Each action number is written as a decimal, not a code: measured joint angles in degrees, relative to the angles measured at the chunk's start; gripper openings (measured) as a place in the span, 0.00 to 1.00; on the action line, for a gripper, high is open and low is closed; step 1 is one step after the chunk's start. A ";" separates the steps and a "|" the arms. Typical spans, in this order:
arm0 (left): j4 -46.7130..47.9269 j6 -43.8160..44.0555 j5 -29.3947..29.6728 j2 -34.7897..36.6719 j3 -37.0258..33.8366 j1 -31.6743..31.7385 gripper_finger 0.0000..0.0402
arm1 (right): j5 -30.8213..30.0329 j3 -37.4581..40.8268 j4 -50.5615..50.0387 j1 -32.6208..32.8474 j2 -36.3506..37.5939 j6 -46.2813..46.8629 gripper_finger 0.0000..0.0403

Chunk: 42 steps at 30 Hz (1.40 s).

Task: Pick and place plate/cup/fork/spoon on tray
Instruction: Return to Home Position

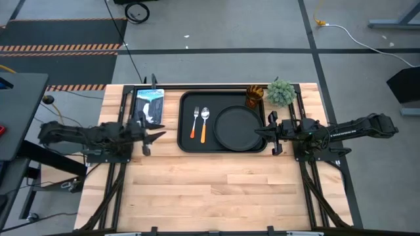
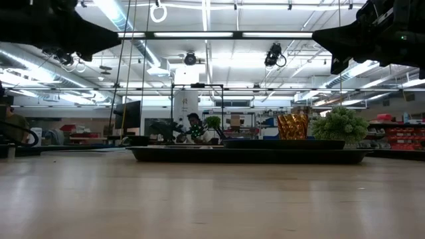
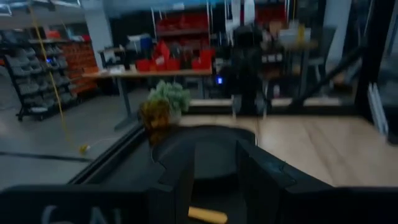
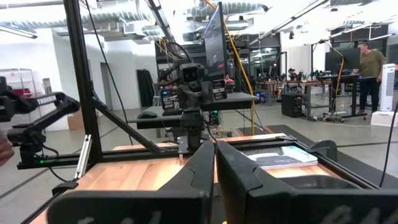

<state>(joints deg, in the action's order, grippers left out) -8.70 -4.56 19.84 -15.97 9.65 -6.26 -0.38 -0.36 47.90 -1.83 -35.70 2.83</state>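
Observation:
The black tray lies at the table's far middle. On it lie the round black plate at the right, and the fork and the spoon side by side at the left. The amber cup stands at the tray's far right corner. My left gripper is open, left of the tray and above the table. My right gripper is shut and empty, above the tray's right edge beside the plate. In the low view both arms hang well above the table.
A small green plant stands right of the cup at the table's far right. A blue-and-white picture card lies left of the tray. Bare wooden table spreads toward the near edge.

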 joint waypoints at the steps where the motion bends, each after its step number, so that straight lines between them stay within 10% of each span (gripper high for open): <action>1: 0.09 0.37 0.00 2.08 -0.68 0.02 0.31 | 0.00 0.00 -0.02 0.02 -0.02 0.00 0.06; 14: 12.54 5.09 -5.35 15.15 -1.84 0.00 0.31 | 0.00 0.00 -0.02 0.00 -0.02 0.00 0.06; 42: 14.63 3.39 -15.08 15.69 -2.00 0.04 0.31 | 0.00 0.00 -21.80 -0.20 -2.82 0.01 0.06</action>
<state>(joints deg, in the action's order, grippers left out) 5.93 -1.17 4.76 -0.27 7.65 -6.23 -0.38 -0.36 26.10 -2.02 -38.52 2.84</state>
